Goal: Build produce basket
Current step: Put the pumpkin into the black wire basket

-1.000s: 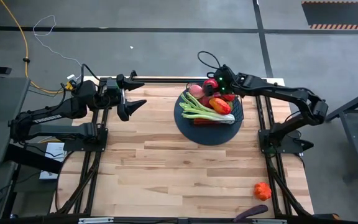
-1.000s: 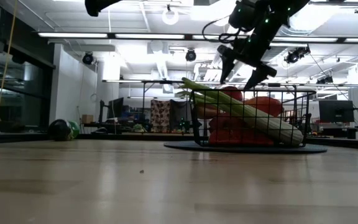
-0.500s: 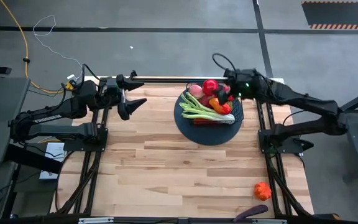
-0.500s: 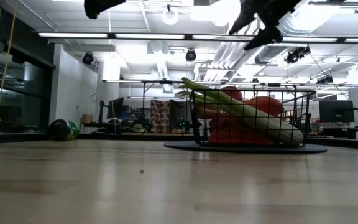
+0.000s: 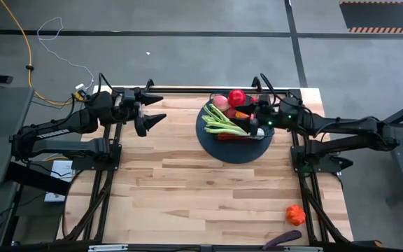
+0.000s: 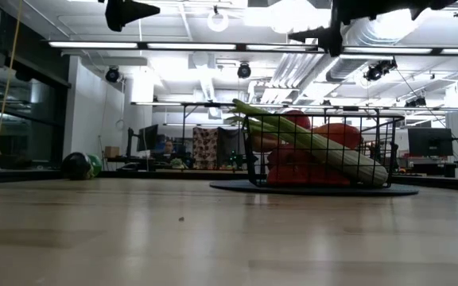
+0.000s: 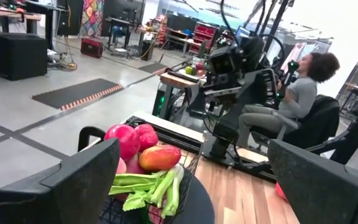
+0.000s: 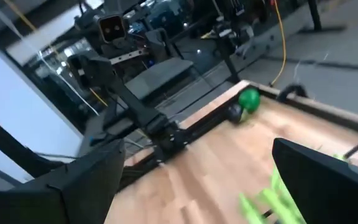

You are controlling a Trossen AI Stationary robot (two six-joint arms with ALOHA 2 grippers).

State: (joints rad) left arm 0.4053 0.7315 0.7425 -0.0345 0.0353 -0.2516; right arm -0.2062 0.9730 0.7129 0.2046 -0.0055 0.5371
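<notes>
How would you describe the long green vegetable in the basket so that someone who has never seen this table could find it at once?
Start at the wooden table and find the black wire basket on its dark round disc near the far edge. The celery lies across the pile inside. It is the only long, pale green stalk there; its neighbours are red, pink and orange pieces.

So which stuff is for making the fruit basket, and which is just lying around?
For the job:
- basket
- celery and red fruit inside it
- orange piece and eggplant, not in the basket yet, out on the table

Just lying about:
- yellow cable on the floor
- seated person beyond the table
</notes>
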